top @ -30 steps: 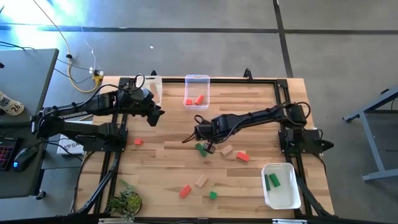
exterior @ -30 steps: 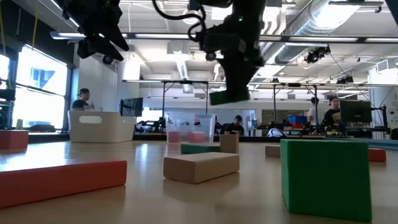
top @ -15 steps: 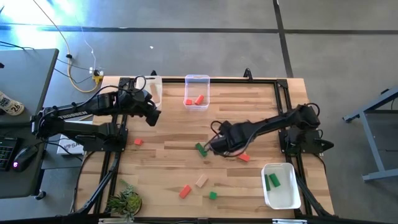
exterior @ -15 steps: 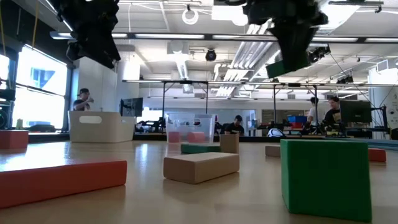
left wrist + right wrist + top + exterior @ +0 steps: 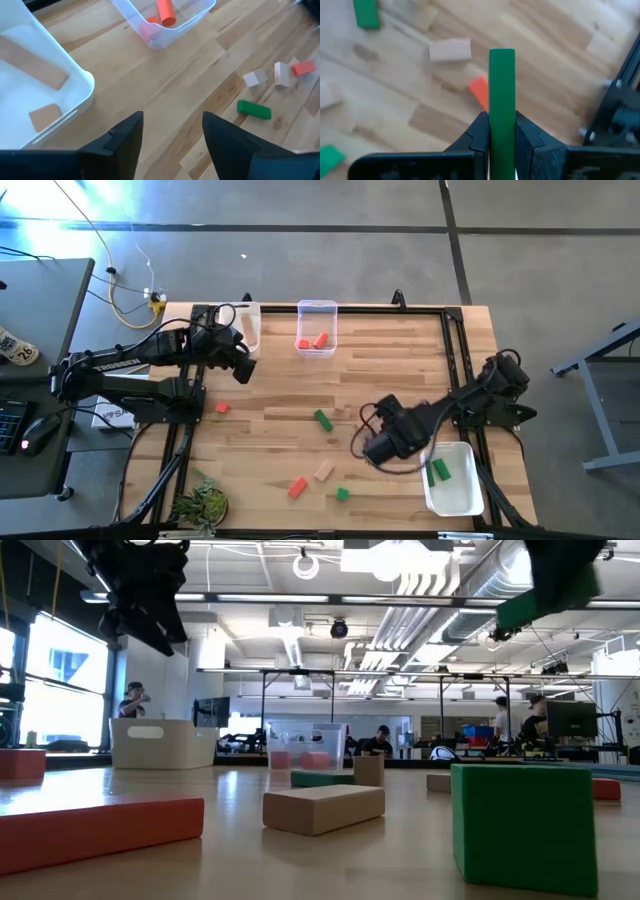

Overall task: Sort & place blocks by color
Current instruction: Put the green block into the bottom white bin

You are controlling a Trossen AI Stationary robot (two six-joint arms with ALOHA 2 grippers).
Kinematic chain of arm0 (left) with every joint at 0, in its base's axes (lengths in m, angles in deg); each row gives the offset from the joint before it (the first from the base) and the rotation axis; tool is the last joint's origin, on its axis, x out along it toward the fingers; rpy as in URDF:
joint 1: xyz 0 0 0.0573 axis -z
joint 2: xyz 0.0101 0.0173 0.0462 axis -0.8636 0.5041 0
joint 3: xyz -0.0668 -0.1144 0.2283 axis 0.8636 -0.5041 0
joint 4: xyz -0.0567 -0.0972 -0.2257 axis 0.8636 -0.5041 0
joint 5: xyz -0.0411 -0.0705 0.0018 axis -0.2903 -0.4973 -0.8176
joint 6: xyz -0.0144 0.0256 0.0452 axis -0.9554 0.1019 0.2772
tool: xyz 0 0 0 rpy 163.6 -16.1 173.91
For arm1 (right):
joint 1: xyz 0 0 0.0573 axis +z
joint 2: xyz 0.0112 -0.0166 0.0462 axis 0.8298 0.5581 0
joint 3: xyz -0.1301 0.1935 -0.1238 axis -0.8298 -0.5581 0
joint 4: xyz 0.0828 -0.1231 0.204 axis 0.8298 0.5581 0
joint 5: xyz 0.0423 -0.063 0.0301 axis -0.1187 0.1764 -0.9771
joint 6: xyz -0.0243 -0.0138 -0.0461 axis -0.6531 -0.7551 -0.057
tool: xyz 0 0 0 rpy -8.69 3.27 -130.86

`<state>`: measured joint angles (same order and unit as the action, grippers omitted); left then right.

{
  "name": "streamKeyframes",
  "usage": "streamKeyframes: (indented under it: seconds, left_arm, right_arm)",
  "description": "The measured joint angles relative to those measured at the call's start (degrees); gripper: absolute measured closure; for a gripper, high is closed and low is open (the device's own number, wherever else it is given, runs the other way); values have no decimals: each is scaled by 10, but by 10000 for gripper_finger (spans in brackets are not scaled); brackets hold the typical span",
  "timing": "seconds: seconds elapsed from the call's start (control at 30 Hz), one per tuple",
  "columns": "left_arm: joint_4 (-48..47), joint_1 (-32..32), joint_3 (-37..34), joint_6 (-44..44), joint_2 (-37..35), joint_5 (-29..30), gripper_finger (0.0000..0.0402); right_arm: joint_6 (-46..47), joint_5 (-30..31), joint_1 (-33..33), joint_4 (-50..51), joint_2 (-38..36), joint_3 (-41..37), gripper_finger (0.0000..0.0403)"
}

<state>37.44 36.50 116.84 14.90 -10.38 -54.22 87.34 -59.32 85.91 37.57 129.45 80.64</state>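
Right gripper: the right gripper [image 5: 502, 131] was clamped on a green bar [image 5: 501, 97], which was pinched between the two fingers and stood out past their tips; it was carried above the table, close beside the white tub [image 5: 455, 490] at the near right corner.

Held bar, other views: a green bar [image 5: 545, 602] was seen high at the upper right of the low view, clear of the table top.

White tub: two green blocks [image 5: 438, 471] were already lying in it.

Left gripper: the left gripper [image 5: 170, 140] was held with its fingers apart and nothing between them, above the far left of the table, near a white bin [image 5: 75, 95] in which two plain wood pieces [image 5: 44, 116] were lying.

Clear tub: red-orange blocks [image 5: 312, 340] were held in the clear tub [image 5: 317, 308] at the far edge.

Loose blocks: a green bar [image 5: 323, 420], a red-orange bar [image 5: 297, 487], a plain bar [image 5: 324, 471] and a green cube [image 5: 342, 494] were left on the table [image 5: 280, 395], with a small red-orange cube [image 5: 222, 408] well to the left.

Risk: the bar was gripped around its middle only, so it was judged that it could pivot or slip in transit. If released before the tub's rim was cleared, it could strike the rim and fall back to the table.

Writing: no brand, label or lettering could be read on the blocks or tubs.
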Motion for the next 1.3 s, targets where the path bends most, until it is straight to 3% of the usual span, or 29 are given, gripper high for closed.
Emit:
streamKeyframes:
  seconds: [0.2, 0.6, 0.73, 1.0, 1.3]
  left_arm:
    - [-6, 0, 0, -27, 0, -6, 184]
    - [-19, 0, 0, -57, 0, -5, 187]
    - [-39, 0, 0, -67, 0, -5, 188]
    - [-65, 0, 0, -84, 0, -2, 188]
    - [-122, 0, 0, -119, 0, -1, 188]
  right_arm:
    - [109, -20, 68, 0, 0, 0, 373]
    - [354, -91, 226, 0, 6, 0, 373]
    - [358, -145, 263, 0, 26, 0, 373]
    - [356, -163, 325, -2, 65, -5, 373]
    - [361, -203, 339, -22, 74, -97, 373]
